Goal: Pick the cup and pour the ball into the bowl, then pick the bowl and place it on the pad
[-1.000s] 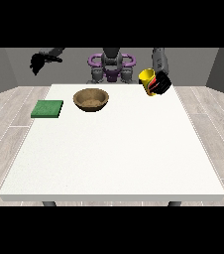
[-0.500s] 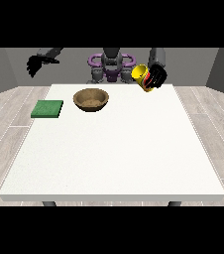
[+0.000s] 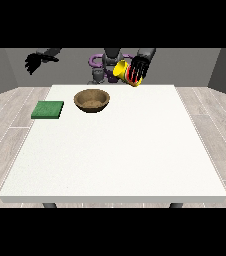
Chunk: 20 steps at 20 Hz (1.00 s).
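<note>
Since the earlier frames we see the hand at the view's right (image 3: 140, 70) has carried the yellow cup (image 3: 121, 70) up and inward, away from the table's right part and closer to the bowl. The hand at the view's left (image 3: 33, 62) has stayed raised, off the table's far left corner.

Largest before us is the white table (image 3: 115, 155). On its far half sits the brown wooden bowl (image 3: 91, 100), upright; we can make out nothing inside it. To its left, a small gap away, the green pad (image 3: 48, 110) lies flat near the table's left edge.

The cup is held in the air beyond the far edge, up and to the right of the bowl, tilted with its mouth turned toward the bowl's side. Dark fingers wrap round its body. We cannot see the ball.

The other hand's fingers hang curled and hold nothing.
</note>
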Each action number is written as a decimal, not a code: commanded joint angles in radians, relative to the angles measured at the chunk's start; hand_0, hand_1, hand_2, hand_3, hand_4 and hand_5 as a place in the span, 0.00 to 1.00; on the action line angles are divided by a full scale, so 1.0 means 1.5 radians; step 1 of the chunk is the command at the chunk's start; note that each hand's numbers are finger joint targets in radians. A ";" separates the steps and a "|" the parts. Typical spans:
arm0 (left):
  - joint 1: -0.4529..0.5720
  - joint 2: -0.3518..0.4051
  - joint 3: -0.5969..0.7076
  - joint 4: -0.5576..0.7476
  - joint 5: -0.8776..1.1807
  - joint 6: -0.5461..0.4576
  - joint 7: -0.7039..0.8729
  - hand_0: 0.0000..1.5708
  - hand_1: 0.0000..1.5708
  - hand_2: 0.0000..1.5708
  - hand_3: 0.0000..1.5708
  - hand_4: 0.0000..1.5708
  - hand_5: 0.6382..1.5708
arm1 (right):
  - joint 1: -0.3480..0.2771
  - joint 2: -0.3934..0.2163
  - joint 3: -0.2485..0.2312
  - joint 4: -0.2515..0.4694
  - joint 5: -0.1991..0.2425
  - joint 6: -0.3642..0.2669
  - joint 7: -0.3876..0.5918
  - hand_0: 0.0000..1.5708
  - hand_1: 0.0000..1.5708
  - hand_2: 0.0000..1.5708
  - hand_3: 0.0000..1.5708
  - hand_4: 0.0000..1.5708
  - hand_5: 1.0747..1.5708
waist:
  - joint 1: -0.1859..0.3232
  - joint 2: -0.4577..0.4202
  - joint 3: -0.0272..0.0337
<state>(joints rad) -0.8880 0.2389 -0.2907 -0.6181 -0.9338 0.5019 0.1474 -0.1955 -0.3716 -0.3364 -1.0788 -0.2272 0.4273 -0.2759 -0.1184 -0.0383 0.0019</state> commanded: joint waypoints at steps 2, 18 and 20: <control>-0.052 -0.048 -0.106 0.021 -0.146 -0.046 0.115 0.98 0.98 1.00 1.00 0.95 0.75 | -0.003 -0.014 -0.009 0.030 -0.007 0.008 0.018 0.00 0.00 0.00 0.00 0.00 1.00 | -0.004 -0.045 0.0004; -0.114 -0.152 -0.381 0.078 -0.464 -0.275 0.154 0.93 0.93 1.00 1.00 0.96 0.58 | -0.029 -0.026 -0.022 0.082 -0.004 0.015 -0.018 0.00 0.00 0.00 0.00 0.00 1.00 | 0.020 -0.021 -0.0005; -0.103 -0.142 -0.376 0.082 -0.479 -0.280 0.147 0.92 0.92 1.00 1.00 0.97 0.53 | -0.008 -0.007 0.004 0.056 0.015 0.013 -0.023 0.00 0.00 0.00 0.00 0.00 1.00 | 0.000 -0.026 -0.0011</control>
<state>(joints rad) -1.0462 0.0425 -0.8165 -0.5003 -1.5836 0.1308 0.3703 -0.2123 -0.3948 -0.3480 -0.9806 -0.2222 0.4623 -0.3156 -0.1165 -0.0725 0.0012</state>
